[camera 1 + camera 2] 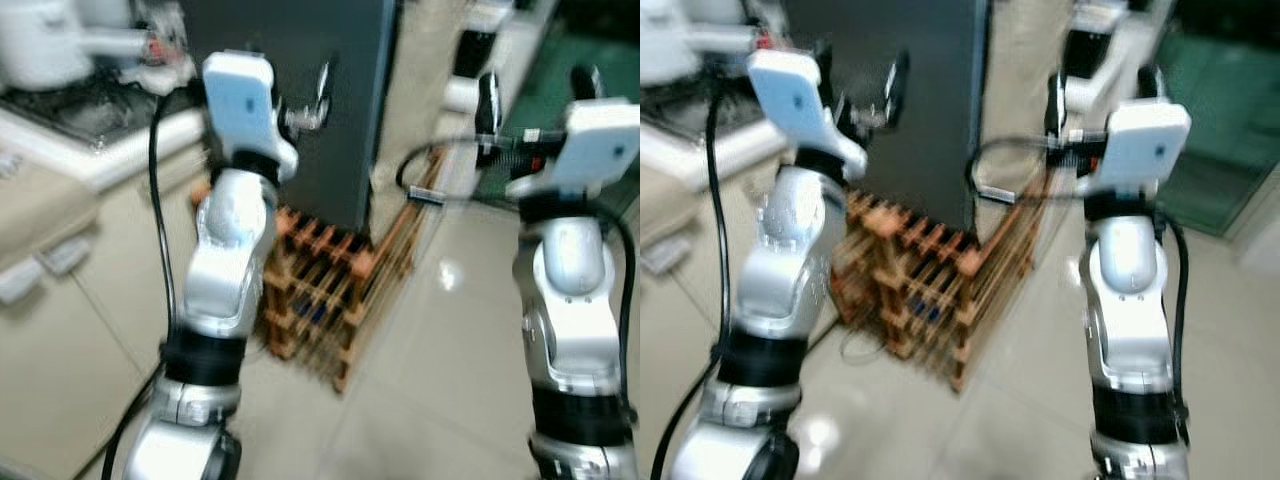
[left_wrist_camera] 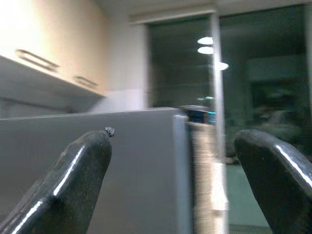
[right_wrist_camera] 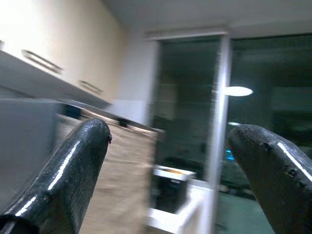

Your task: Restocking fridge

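A tall dark grey fridge (image 1: pixel 300 100) stands straight ahead with its door closed; the head views are blurred. My left gripper (image 1: pixel 312 100) is raised in front of the fridge's face, and the left wrist view has its fingers (image 2: pixel 83 165) wide apart with nothing between them, the grey fridge (image 2: pixel 131 165) beyond. My right gripper (image 1: pixel 537 95) is raised to the right of the fridge. It is open and empty too, its fingers (image 3: pixel 73 165) spread before a dark glass door (image 3: pixel 195 107).
A wooden stand sits on the tiled floor under the fridge. Pale cabinets and a counter (image 1: pixel 70 160) with a white pot (image 1: pixel 50 40) run along the left. Bare tile floor (image 1: pixel 440 340) lies to the right.
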